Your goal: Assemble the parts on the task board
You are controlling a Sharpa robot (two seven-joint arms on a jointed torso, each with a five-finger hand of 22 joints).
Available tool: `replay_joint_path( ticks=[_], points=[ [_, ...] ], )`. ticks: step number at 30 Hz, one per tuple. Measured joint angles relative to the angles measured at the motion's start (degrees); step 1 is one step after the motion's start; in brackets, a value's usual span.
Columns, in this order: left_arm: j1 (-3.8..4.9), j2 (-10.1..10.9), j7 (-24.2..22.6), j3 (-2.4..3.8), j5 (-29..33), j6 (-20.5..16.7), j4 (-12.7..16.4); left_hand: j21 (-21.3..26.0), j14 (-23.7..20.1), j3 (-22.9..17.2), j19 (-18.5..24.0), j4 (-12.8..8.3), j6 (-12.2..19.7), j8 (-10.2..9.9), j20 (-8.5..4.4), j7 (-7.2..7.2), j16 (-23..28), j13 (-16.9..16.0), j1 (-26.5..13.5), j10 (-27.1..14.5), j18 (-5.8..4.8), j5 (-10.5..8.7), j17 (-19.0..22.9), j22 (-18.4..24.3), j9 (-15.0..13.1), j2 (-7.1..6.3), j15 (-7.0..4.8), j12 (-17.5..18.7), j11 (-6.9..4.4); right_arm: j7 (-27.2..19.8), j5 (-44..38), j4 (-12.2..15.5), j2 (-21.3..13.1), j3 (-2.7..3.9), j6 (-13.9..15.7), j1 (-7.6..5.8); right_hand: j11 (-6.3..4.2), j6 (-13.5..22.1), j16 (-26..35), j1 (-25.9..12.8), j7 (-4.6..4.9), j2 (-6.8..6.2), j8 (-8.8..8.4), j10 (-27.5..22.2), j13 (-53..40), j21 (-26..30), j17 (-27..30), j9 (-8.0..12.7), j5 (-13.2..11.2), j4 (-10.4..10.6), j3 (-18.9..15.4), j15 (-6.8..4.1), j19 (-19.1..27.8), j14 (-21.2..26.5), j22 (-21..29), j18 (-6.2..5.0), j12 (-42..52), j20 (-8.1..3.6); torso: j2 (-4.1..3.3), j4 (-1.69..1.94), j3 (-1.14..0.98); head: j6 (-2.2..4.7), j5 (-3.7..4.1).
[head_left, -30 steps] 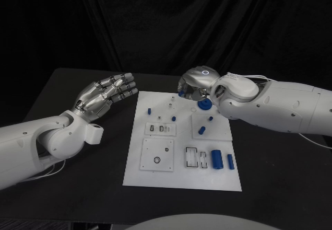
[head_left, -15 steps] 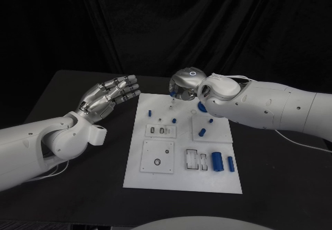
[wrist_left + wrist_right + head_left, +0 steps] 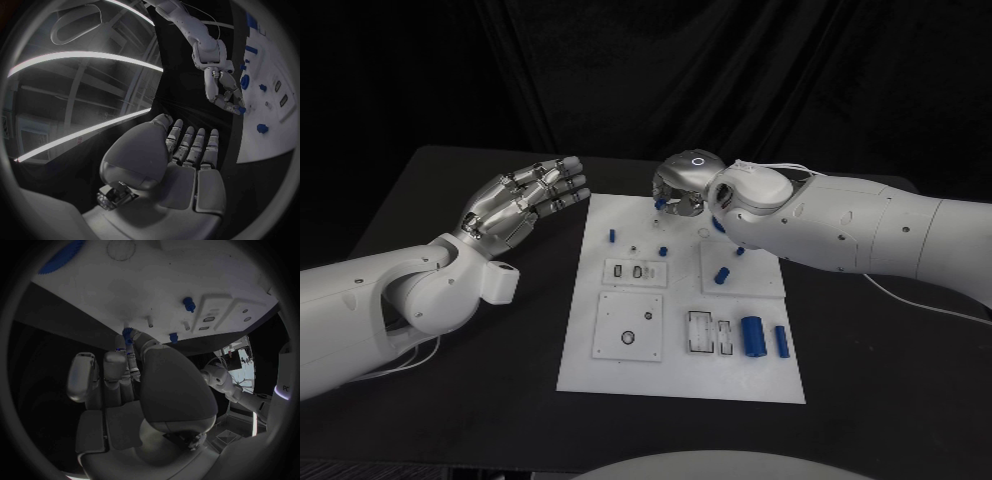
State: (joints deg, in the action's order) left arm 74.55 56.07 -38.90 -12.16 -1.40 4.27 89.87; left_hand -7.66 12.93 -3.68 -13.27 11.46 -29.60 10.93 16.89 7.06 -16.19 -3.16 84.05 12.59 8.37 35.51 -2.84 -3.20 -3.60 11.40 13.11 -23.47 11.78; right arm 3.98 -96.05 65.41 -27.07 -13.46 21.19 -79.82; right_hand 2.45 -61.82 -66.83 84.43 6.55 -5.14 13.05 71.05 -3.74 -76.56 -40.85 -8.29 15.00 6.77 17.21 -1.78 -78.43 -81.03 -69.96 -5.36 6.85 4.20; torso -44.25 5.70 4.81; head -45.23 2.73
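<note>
1. One left hand (image 3: 524, 200), raised beside the far left corner of the task board (image 3: 682, 385); fingers (image 3: 560, 182) straight, side by side, released, grasping nothing.
2. One task board: white, rectangular, flat on the middle of the black surface (image 3: 488, 400). Three raised white tiles (image 3: 629, 325) on it, some cut with slots or a round hole.
3. Six blue parts plainly on the board: one peg (image 3: 612, 234) near its left edge, three small pieces (image 3: 721, 272) toward its middle, two longer cylinders (image 3: 751, 335) side by side near its near right corner. A seventh, a round disc (image 3: 245, 81), half hidden by the right arm.
4. One right hand (image 3: 682, 185) over the board's far edge, fingertips pinching a small blue part (image 3: 128, 335).
</note>
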Motion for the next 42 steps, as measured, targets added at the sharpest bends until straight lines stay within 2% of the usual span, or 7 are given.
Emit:
replay_joint_path(
  ticks=[10,29,42],
  points=[
    [0.0,0.03,0.0,0.0,-0.01,0.02,0.14,0.0,0.0,-0.17,0.0,0.17,0.0,0.0,0.0,0.0,0.0,-0.05,0.0,0.0,0.01,0.0,0.0,0.0,0.0,0.0,0.0,0.0,0.0,-0.02,0.04,-0.64,0.6,0.16,-0.22,0.36,0.23,0.1,0.0,0.03,-0.1,0.03,0.02,-0.23,0.0,0.0,0.25,0.0,0.0,-0.23,0.12,0.0,0.0,0.0,0.05,-0.01,-0.24,0.0,0.02,-0.16,0.03,-0.21,-0.24],
    [0.0,0.11,0.0,0.0,-0.01,0.14,0.16,0.0,0.0,-0.32,0.01,0.0,0.0,0.0,0.0,0.0,0.01,-0.04,0.0,0.0,0.01,0.0,-0.04,0.0,0.0,0.0,-0.01,0.0,-0.01,0.11,0.09,-0.94,0.27,0.15,-0.16,0.81,0.44,0.53,0.27,0.28,-0.48,0.26,0.04,-0.44,0.03,0.0,0.88,0.0,0.27,-0.45,0.55,0.21,0.21,0.22,0.51,-0.02,-1.49,0.21,0.04,-0.11,0.09,-0.38,-0.21],
    [0.0,-0.02,0.0,0.0,-0.02,0.4,-0.11,0.0,-0.01,-0.32,0.01,0.0,0.0,0.0,0.0,0.0,0.01,-0.04,0.0,-0.01,0.02,0.0,-0.04,0.0,0.0,0.0,-0.01,0.0,-0.01,0.17,0.1,-0.91,0.19,0.16,-0.17,0.84,1.05,1.84,0.72,0.28,0.23,0.25,-0.41,-1.05,0.02,0.53,1.46,-0.46,0.27,-0.28,0.84,0.62,0.63,0.63,0.74,-0.01,-2.43,0.62,0.08,-0.23,0.07,-0.48,-0.35]
  ],
)
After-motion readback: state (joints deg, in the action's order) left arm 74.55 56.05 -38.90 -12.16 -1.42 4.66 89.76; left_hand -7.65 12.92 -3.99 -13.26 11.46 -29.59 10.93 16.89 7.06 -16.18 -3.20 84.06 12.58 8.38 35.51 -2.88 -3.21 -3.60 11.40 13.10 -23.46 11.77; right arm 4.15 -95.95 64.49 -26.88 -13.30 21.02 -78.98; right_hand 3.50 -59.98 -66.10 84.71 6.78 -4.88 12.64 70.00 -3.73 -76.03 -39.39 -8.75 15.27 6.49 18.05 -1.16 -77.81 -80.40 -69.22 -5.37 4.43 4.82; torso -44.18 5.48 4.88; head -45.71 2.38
